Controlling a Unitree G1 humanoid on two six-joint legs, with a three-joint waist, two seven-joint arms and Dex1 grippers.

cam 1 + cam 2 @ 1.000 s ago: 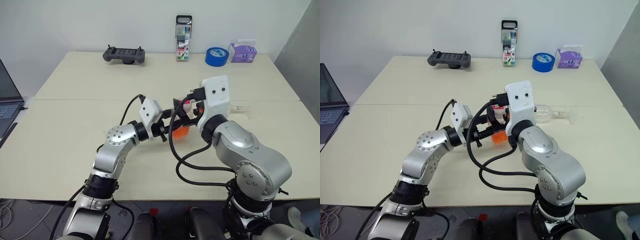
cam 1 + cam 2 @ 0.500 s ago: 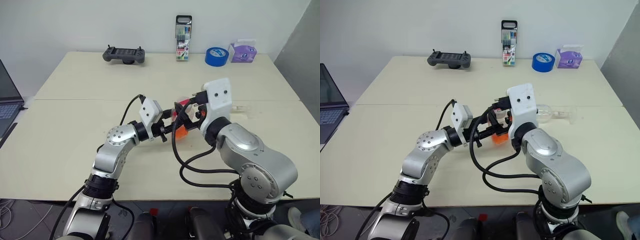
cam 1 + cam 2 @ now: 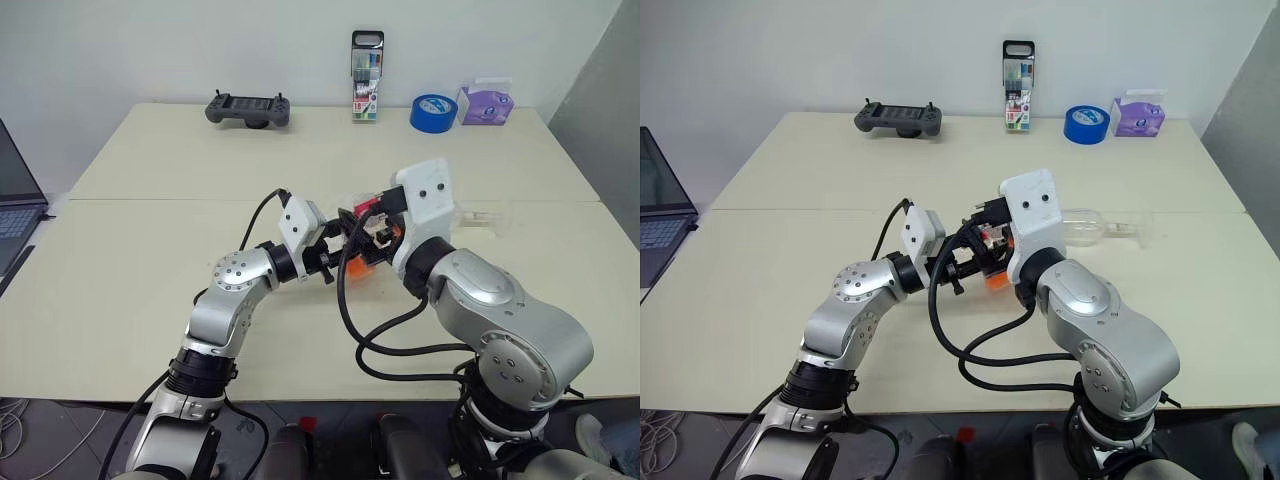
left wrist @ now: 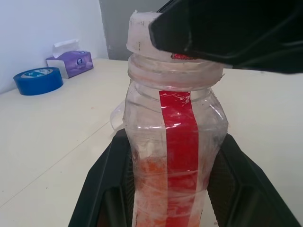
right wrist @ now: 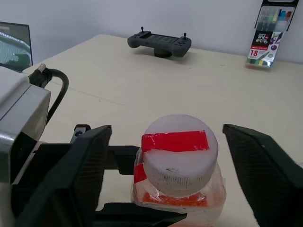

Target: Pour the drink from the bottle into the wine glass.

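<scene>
Right wrist view: our left gripper [image 4: 173, 189] is clamped on the bottle [image 4: 175, 156], holding it upright above the desk's [image 3: 140, 260] middle so our right gripper [image 5: 165, 156], fingers apart around the cap [image 5: 179, 146], can unscrew it. The wine glass [image 3: 1085, 226] lies just right of the desk's middle.

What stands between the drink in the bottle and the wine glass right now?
The cap is on the bottle, which the left tool holds. The right tool straddles the cap, fingers apart from it. The wine glass lies on its side.
</scene>
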